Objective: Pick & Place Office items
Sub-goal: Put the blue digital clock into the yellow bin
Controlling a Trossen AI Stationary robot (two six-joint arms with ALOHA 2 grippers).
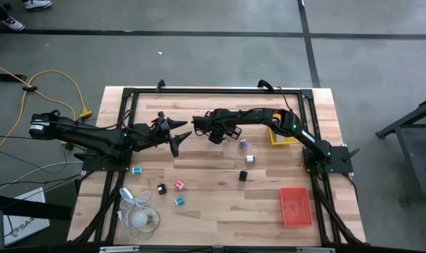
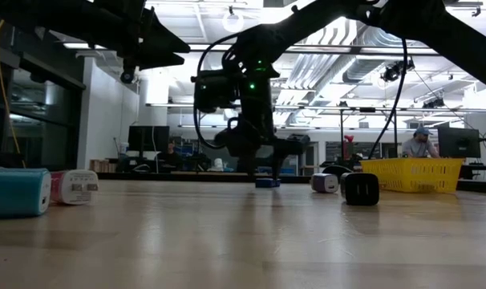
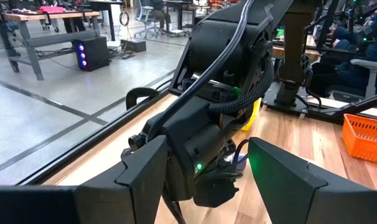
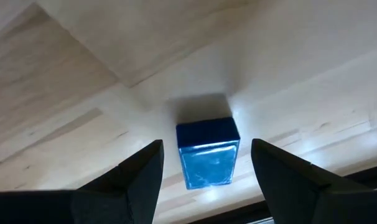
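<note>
My count on the table: eight small office items, two trays, one corded bulb.

I make out two teal pieces, two black pieces, one pink piece, one purple piece, one white piece and one blue cube. There is also one yellow tray, one orange tray and one white bulb with cord. Two arms are in view.

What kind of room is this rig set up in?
Probably an open lab or workshop. Exposed ducts run along the ceiling, a person sits at a monitor behind the table, and workbenches stand on a bare concrete floor.
</note>
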